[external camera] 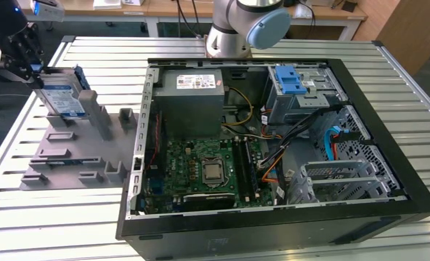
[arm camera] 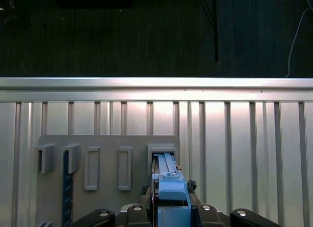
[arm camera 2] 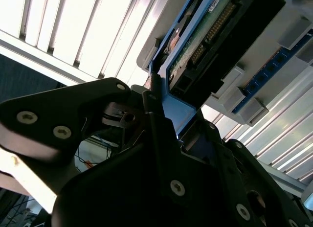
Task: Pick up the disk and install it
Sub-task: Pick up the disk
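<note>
**Disk gripped at the rack**

Gripper (external camera: pixel 35 79) clamped on the disk (external camera: pixel 61 97) by its blue-railed end. The drive stands on edge at its slot in the grey holder rack (external camera: pixel 77 144), well apart from the open computer case (external camera: pixel 273 222). The edge grip probably allows a straight lift out.

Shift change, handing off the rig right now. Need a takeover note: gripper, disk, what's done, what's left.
Gripper: shut on the top edge of the flat silver hard drive with blue side rails.
Disk: stands on edge in a slot of the grey plastic holder plate, to the exterior view's left of the open black computer case. It has not lifted clear of the slot.
Done: grasp made.
Left: disk is not yet in the case, so the install is not done.
</note>
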Robot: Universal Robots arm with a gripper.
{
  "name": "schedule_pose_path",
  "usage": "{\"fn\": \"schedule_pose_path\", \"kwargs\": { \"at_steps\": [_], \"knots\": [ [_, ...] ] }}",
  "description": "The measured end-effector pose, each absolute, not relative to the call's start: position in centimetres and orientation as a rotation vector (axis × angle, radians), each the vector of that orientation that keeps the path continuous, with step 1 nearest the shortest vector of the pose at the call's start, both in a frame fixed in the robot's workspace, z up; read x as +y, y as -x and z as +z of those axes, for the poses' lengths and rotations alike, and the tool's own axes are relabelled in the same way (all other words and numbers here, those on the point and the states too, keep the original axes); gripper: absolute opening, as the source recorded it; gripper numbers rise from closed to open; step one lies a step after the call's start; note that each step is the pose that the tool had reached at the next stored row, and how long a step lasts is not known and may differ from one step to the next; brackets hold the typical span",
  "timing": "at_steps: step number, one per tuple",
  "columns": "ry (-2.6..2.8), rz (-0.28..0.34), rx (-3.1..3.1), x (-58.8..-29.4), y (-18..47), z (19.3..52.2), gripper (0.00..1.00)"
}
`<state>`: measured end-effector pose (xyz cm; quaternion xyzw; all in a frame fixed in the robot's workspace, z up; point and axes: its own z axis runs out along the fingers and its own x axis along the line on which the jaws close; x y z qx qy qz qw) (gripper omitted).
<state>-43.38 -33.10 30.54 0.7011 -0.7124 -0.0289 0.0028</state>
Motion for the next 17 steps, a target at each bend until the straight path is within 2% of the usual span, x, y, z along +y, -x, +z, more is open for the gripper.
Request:
{"fn": "schedule_pose_path", "kwargs": {
  "at_steps": [17],
  "knots": [
    [-2.199, -0.091, -2.234, -33.1, 43.4, 31.7, 0.37]
  ]
}}
